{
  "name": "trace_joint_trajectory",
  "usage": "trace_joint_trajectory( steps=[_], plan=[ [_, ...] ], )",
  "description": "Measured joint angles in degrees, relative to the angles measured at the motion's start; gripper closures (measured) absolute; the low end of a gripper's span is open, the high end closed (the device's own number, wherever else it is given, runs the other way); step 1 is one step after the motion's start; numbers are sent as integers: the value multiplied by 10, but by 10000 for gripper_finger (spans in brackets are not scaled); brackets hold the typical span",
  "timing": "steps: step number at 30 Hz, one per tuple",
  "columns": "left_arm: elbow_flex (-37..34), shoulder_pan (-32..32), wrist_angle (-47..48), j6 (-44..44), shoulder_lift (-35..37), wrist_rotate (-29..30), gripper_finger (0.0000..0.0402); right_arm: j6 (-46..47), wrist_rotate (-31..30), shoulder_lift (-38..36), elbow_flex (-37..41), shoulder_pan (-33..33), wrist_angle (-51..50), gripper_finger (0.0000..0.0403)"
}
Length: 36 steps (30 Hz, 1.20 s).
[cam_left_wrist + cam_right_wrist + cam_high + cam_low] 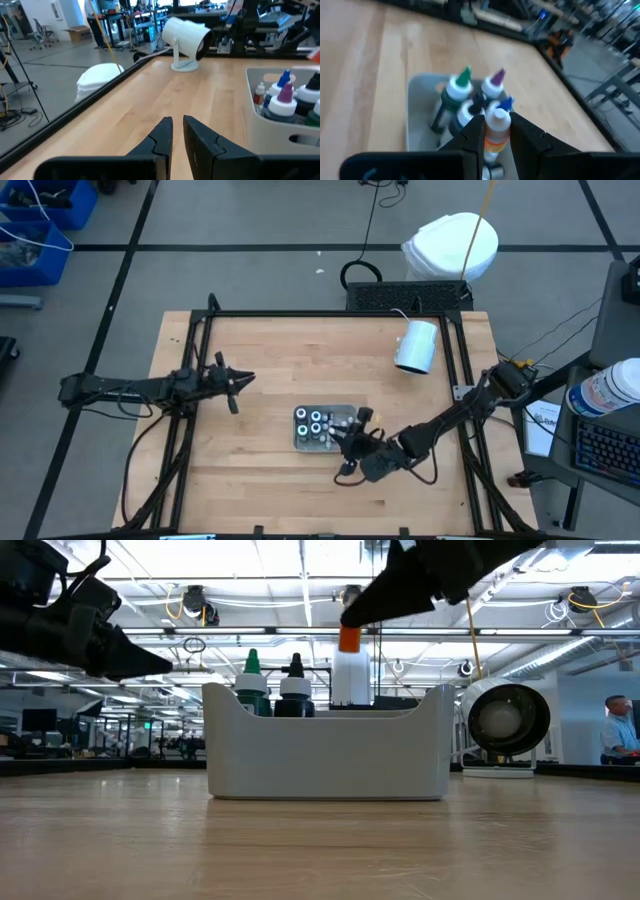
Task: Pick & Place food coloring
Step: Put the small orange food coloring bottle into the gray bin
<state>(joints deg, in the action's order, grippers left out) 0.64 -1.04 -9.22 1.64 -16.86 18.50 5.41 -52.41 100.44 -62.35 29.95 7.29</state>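
Orange-labelled, white-capped bottle (pixel 496 131) clamped between the jaws of the right gripper (pixel 496 137), raised above the grey tray (pixel 305 442); seen in the low view as a white bottle with an orange cap (pixel 349 662) hanging over the tray's far side, clear of the rim. Still in the tray: the other food coloring bottles (pixel 315 423), upright and crowded together, with green (pixel 458 89), purple (pixel 493 83) and blue (pixel 505 104) pointed tips showing just ahead of the held one. From above, white-ringed tops grouped in the tray's left half, smaller caps in its right half. Tray standing on the light wooden desk (pixel 270 365), roughly central and toward the front edge. Right arm reaching in from the desk's right side, its wrist just right of the tray. Left gripper (pixel 236 383) hovering over the desk well to the left of the tray, holding nothing, jaws nearly together with a thin gap between them. White cylindrical lamp-like device (pixel 416 345) standing near the desk's back right corner, apart from everything else. Person (pixel 620 730) visible in the room beyond, at the far right of the low view
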Motion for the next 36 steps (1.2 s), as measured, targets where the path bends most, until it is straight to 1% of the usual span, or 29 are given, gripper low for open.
trace_joint_trajectory(
  steps=[2,6,12,15,20,25,29,34,36],
  plan=[
    [0,0,8,2,0,0,348,13,16,-13,8,-10,-19,342],
    [0,0,9,19,0,0,348,22,15,-47,64,-21,9,341],
    [0,0,8,23,0,0,348,28,16,-113,188,-30,178,341],
    [0,0,5,18,0,0,348,17,18,-134,222,-26,242,341],
    [0,0,5,-20,0,0,348,-12,19,-140,226,-16,277,341],
    [0,0,10,-96,0,-13,348,-16,20,-140,226,-16,280,340],
    [0,0,18,-93,0,-36,348,-21,35,-140,226,-21,281,341],
    [0,0,23,-93,0,-35,348,-16,34,-140,226,-29,285,339],
    [0,0,22,-93,0,-35,348,-10,45,-140,226,-32,284,340]
  ],
)
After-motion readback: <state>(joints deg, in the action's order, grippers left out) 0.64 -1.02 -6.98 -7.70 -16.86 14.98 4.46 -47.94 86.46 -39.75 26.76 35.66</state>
